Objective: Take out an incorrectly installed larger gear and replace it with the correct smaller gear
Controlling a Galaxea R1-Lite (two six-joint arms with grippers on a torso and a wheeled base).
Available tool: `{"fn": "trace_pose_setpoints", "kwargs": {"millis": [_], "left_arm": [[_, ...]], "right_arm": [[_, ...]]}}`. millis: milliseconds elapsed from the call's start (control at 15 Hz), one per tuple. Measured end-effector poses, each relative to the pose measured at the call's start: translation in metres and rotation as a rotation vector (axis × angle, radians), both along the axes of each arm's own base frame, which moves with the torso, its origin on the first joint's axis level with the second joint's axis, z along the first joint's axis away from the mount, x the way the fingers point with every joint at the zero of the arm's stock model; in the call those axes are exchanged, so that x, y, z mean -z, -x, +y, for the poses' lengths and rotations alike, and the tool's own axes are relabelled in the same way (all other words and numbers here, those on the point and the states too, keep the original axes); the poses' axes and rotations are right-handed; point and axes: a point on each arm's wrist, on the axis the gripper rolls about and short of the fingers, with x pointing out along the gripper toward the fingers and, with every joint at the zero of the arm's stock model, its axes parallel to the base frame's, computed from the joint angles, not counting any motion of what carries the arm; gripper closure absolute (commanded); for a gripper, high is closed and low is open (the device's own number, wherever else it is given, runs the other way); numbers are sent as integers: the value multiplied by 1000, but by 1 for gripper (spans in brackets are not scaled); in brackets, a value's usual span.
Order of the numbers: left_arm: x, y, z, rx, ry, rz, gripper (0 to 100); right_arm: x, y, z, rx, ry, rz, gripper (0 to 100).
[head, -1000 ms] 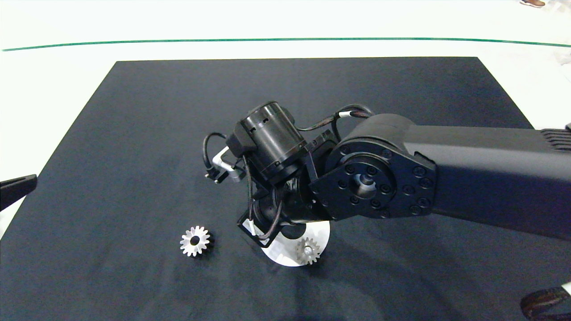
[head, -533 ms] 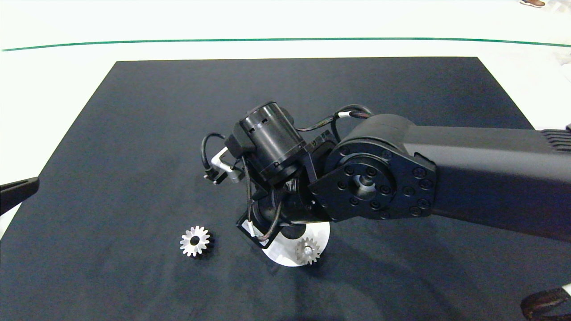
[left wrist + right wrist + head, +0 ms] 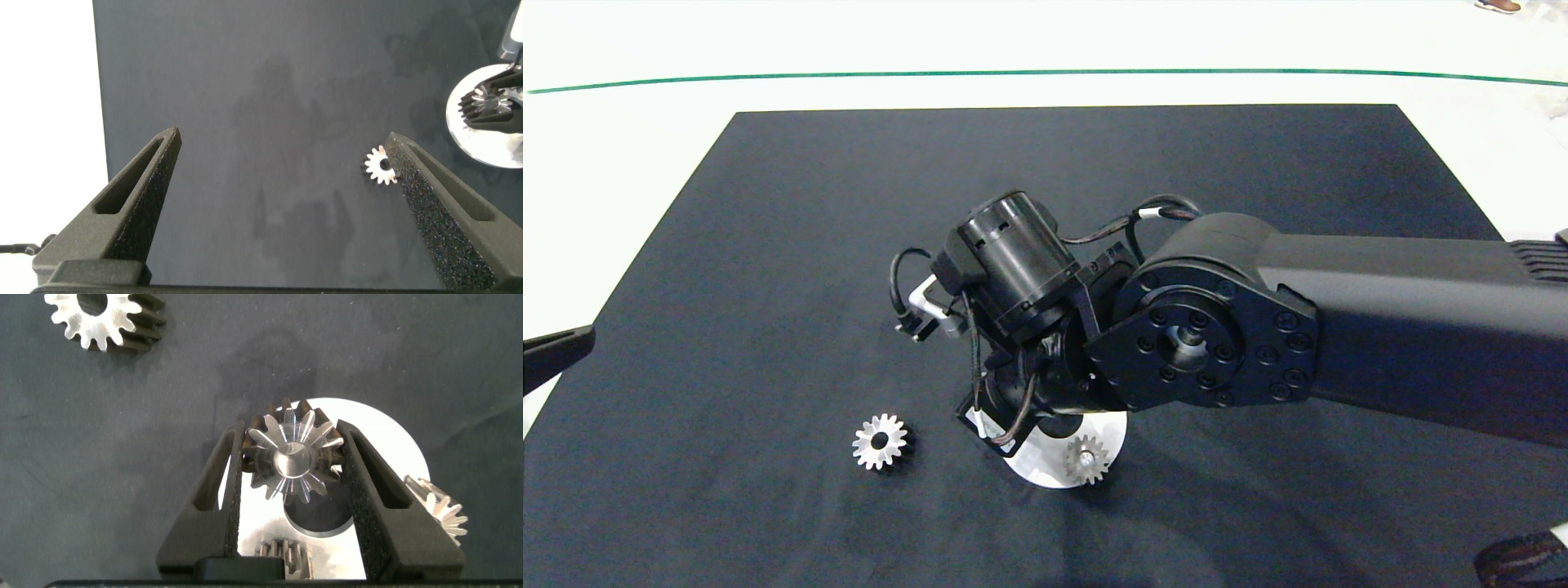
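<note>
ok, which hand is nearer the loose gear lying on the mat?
Right. The right hand is over the white disc, clamped on a gear there, beside the loose gear. The left hand sits at the mat's edge.

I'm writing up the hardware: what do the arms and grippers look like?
Right arm: matte black, with a round bolted joint plate, a black cylindrical wrist unit and looping black cables with white tags. Both the left gripper and the right gripper have wedge-shaped slotted dark fingers with textured pads.

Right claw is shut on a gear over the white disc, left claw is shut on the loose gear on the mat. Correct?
Not quite. The left claw is open and holds nothing; the left wrist view shows the loose gear lying free on the mat. The right claw is shut on a gear over the white disc.
</note>
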Motion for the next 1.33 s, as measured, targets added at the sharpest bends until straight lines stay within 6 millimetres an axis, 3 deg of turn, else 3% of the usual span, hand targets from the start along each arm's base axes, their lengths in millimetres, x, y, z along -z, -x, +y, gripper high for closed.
{"fn": "trace_pose_setpoints", "kwargs": {"millis": [1333], "left_arm": [[1,0,0,3,-11,3,0]], "right_arm": [[9,0,5,-2,12,0,75]]}}
